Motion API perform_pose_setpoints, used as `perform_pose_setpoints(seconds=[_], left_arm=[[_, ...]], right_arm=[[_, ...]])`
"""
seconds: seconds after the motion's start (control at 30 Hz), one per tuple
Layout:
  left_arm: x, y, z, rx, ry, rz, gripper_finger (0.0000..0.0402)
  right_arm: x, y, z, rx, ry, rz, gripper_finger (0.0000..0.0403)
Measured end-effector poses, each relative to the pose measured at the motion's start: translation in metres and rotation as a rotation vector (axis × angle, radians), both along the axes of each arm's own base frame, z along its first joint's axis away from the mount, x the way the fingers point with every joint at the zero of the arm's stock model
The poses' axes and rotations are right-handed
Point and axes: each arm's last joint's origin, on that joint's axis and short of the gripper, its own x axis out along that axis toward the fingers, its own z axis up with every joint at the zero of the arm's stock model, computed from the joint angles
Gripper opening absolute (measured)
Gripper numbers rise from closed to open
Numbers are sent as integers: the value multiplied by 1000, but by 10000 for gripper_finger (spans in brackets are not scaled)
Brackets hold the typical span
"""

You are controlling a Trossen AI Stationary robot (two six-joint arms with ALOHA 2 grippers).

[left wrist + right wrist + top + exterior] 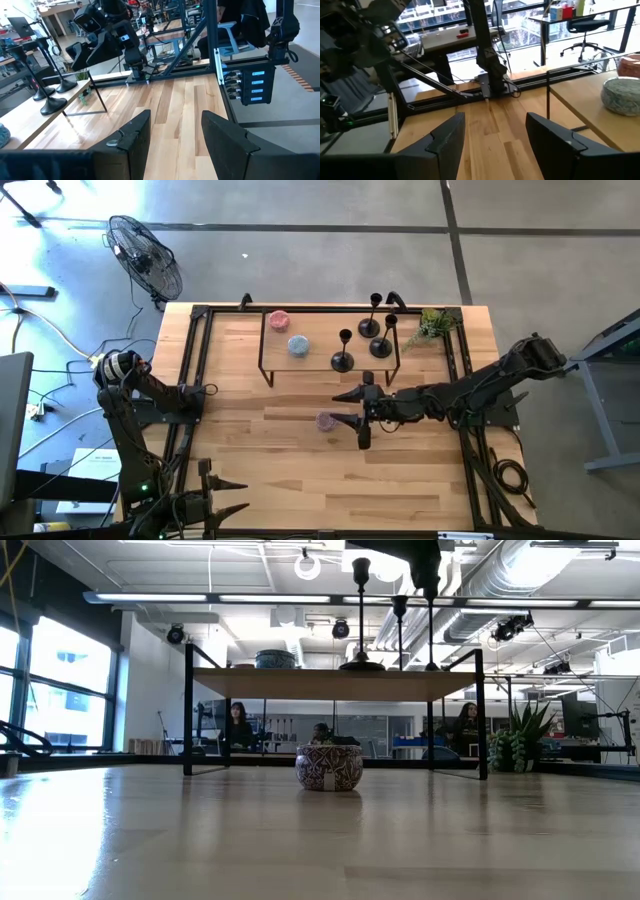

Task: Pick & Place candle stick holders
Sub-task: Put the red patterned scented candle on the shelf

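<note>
Matte-black candle stick holders point(343, 361), three with domed bases and thin stems, stand on the raised wooden shelf point(320, 350); right gripper point(350, 408) hovers near, fingers apart, empty; left gripper point(218, 495) waits, likewise parted, empty.

holders: three, matte black, domed base, thin stem, tiny cup | pose: upright | place: on raised shelf, right half — point(343, 358), point(380, 343), point(371, 325) | clustered, apart
</note>
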Motion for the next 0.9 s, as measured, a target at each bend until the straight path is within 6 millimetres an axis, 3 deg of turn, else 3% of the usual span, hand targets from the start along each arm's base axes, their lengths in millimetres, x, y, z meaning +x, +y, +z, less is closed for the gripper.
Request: perform_pose_setpoints(seconds=[0.53,0.9], left_arm=[[0,0,0,0,2,-3,172],[0,0,0,-1,3,-4,172]], right_arm=[[-1,-2,-3,40,17,-70,206],[-1,0,-2,-10,24,-21,206]])
